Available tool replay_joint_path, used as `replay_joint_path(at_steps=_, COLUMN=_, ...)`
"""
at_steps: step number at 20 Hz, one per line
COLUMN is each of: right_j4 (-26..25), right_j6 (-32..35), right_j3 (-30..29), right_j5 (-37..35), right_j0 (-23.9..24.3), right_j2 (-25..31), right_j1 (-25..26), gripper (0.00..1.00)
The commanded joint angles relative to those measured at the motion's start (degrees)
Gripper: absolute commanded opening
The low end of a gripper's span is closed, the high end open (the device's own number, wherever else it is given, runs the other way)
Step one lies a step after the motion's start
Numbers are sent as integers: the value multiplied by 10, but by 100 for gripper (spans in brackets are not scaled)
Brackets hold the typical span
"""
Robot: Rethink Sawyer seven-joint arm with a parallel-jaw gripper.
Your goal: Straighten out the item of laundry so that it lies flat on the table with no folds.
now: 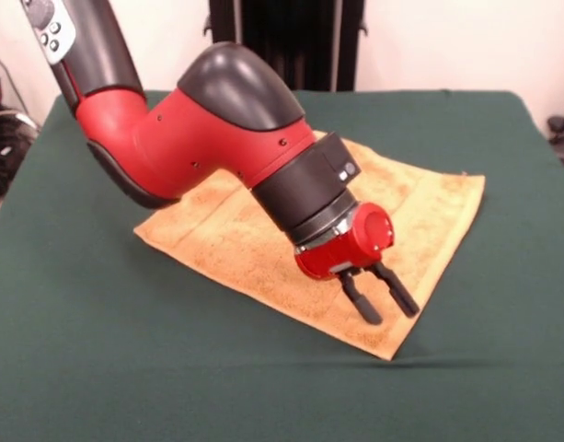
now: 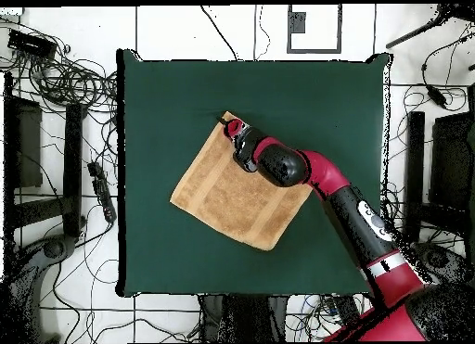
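Observation:
The orange-tan towel (image 1: 235, 244) lies spread out on the green table (image 1: 97, 368), turned like a diamond, with a woven band visible near its right edge. In the overhead view the towel (image 2: 227, 192) looks flat, with no clear fold. My gripper (image 1: 393, 316) is open and empty. It hangs tilted just above the towel's near corner, and its black fingers (image 1: 362, 302) are apart. In the overhead view the gripper (image 2: 227, 127) is at the towel's top corner. The arm hides part of the towel's middle and far side.
The red and black arm (image 1: 208, 129) reaches across the table from the upper left in the front view. Green tabletop (image 2: 167, 99) surrounds the towel on all sides. Cables and equipment (image 2: 56, 81) lie on the floor beyond the table edges.

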State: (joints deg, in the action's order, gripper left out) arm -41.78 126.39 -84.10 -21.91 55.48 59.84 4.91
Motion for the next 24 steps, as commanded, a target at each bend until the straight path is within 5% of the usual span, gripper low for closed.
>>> replay_joint_path(at_steps=1, right_j4=-43, right_j6=-88, right_j3=125, right_j5=-28, right_j0=-56, right_j2=-82, right_j1=-41, gripper=100)
replay_joint_path(at_steps=17, right_j4=177, right_j6=-9, right_j3=-18, right_j5=-187, right_j0=-3, right_j2=-18, right_j1=-207, gripper=100)
replay_joint_path(at_steps=24, right_j4=158, right_j6=-41, right_j3=-2, right_j5=-255, right_j0=-39, right_j2=-96, right_j1=-277, gripper=100)
